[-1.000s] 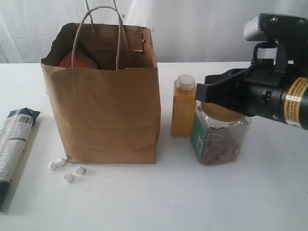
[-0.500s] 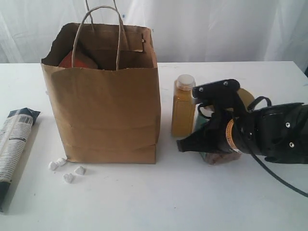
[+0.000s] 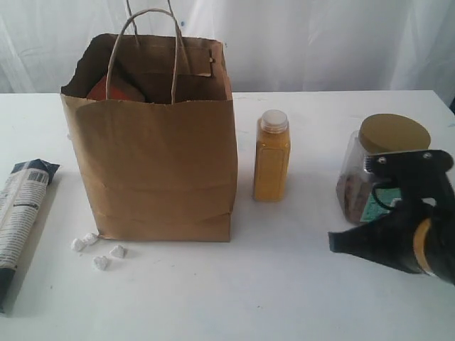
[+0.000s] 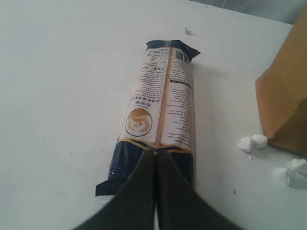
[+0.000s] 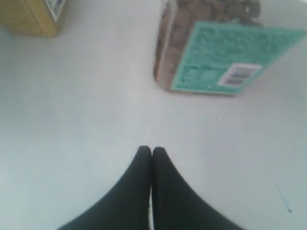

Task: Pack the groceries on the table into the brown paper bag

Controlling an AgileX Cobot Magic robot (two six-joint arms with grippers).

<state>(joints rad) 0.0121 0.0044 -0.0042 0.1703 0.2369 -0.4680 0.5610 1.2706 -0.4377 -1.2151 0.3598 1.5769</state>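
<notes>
The brown paper bag (image 3: 160,142) stands open on the table (image 3: 234,298), with a red-labelled pouch (image 3: 117,89) showing inside it. The orange bottle (image 3: 271,156) stands to the bag's right. Farther right is the gold-lidded nut jar (image 3: 377,160), upright. My right gripper (image 3: 333,241) is shut and empty, low over the table in front of the jar (image 5: 216,48) and apart from it. The long blue-white package (image 4: 160,105) lies left of the bag. My left gripper (image 4: 155,152) is shut over the package's dark end, holding nothing. White lumps (image 3: 99,250) lie by the bag's front left corner.
A white curtain hangs behind the table. In the left wrist view a corner of the bag (image 4: 288,105) and the lumps (image 4: 253,143) lie close to the package. The bottle's base (image 5: 33,17) shows in the right wrist view, off to one side of the right gripper (image 5: 151,149).
The right arm has swung down from above the jar to low at the front right. The jar now stands farther right, away from the bottle.
</notes>
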